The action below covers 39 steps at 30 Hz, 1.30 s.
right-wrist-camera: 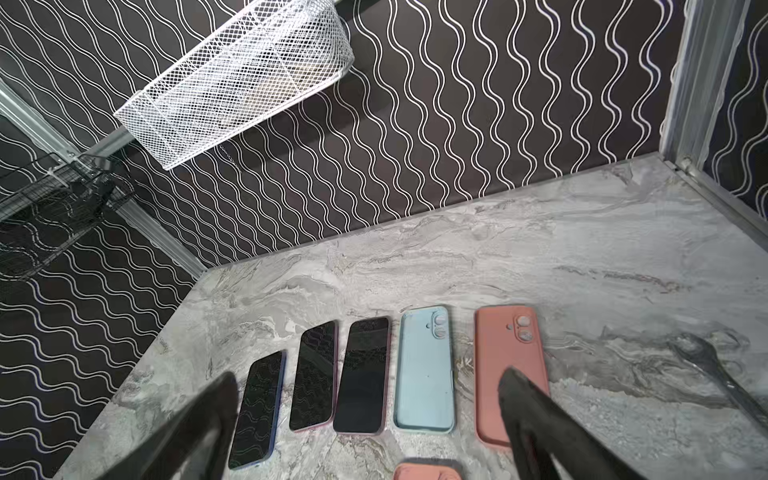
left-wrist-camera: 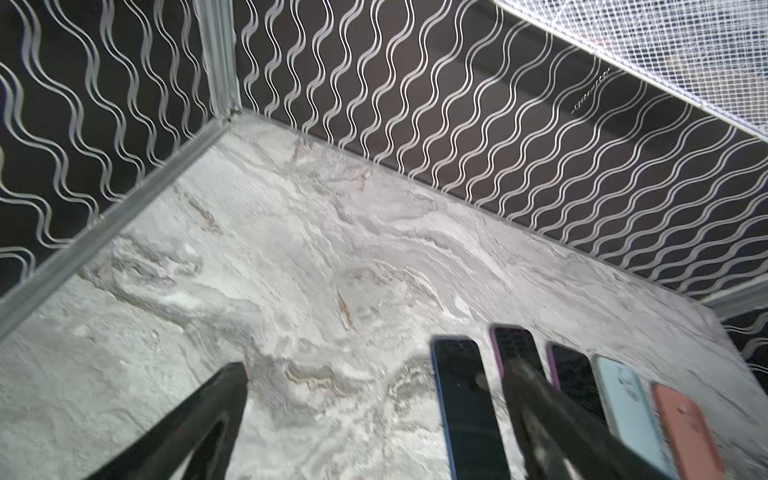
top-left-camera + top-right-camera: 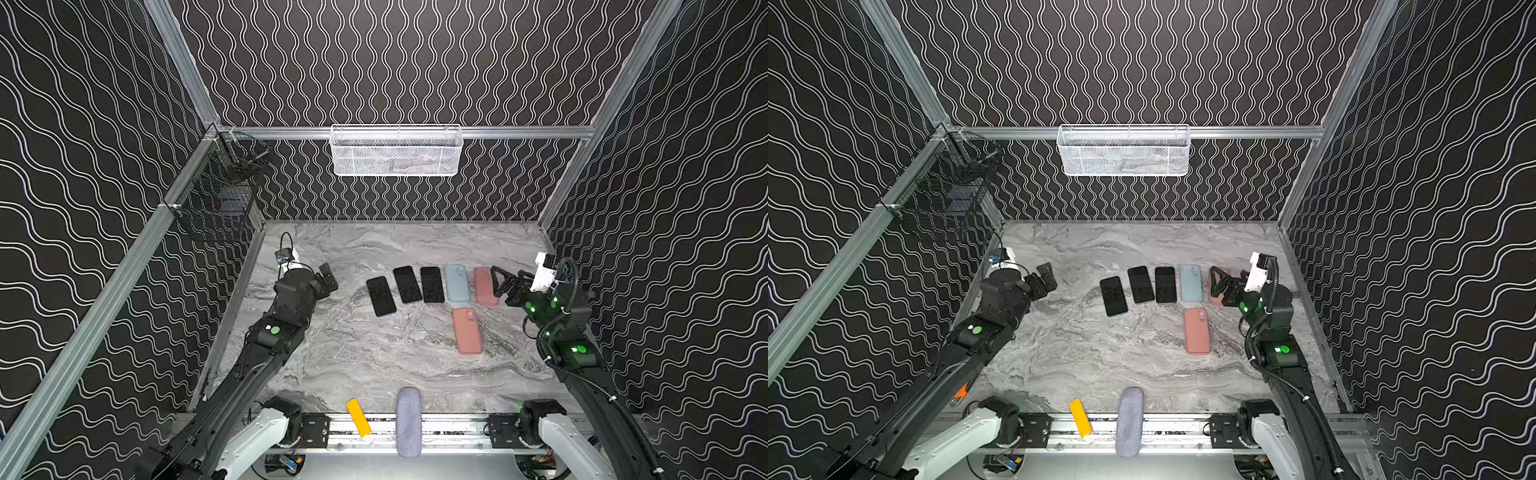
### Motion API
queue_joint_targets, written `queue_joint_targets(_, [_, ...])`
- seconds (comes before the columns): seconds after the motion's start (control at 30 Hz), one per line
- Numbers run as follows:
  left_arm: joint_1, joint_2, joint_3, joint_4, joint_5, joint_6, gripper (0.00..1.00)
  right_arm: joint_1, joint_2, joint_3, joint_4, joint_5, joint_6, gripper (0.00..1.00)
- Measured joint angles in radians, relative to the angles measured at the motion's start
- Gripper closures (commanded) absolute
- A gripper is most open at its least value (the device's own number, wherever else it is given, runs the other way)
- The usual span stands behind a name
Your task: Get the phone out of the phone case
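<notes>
Three black-screened phones [image 3: 381, 296] [image 3: 407, 284] [image 3: 432, 284] lie face up in a row on the marble table. Beside them are a light blue case [image 3: 457, 283] and a salmon case [image 3: 485, 286], with a second salmon case [image 3: 467, 331] nearer the front. I cannot tell whether any case holds a phone. My left gripper [image 3: 328, 278] [image 2: 376, 368] hovers open left of the row, empty. On the right, my right gripper [image 3: 500, 286] [image 1: 368, 376] is open over the far salmon case [image 1: 505, 353], holding nothing.
A white mesh basket [image 3: 397, 151] hangs on the back wall and a black wire basket [image 3: 220, 195] on the left wall. A yellow block [image 3: 358, 417] and a grey pouch [image 3: 408, 422] lie at the front rail.
</notes>
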Motion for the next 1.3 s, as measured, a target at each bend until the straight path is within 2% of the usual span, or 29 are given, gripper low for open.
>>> queue_joint_targets(0.4, [0.001,0.016,-0.074,0.076,-0.105,0.148,0.01,0.0,-0.016,-0.033,0.022,0.083,-0.119,0.02])
queue_joint_targets(0.6, [0.001,0.021,-0.184,0.183,-0.127,0.279,0.01,0.0,0.02,-0.044,0.041,0.093,-0.161,0.02])
queue_joint_targets(0.83, [0.023,0.047,-0.262,0.371,-0.217,0.418,0.01,0.0,0.071,-0.053,0.082,0.083,-0.172,0.02])
queue_joint_targets(1.03, [0.09,0.105,-0.341,0.55,-0.201,0.468,0.01,0.0,0.098,-0.098,0.145,0.099,-0.214,0.02])
queue_joint_targets(1.3, [0.145,0.199,-0.378,0.707,-0.148,0.493,0.01,0.0,0.154,-0.241,0.339,0.196,-0.25,0.02])
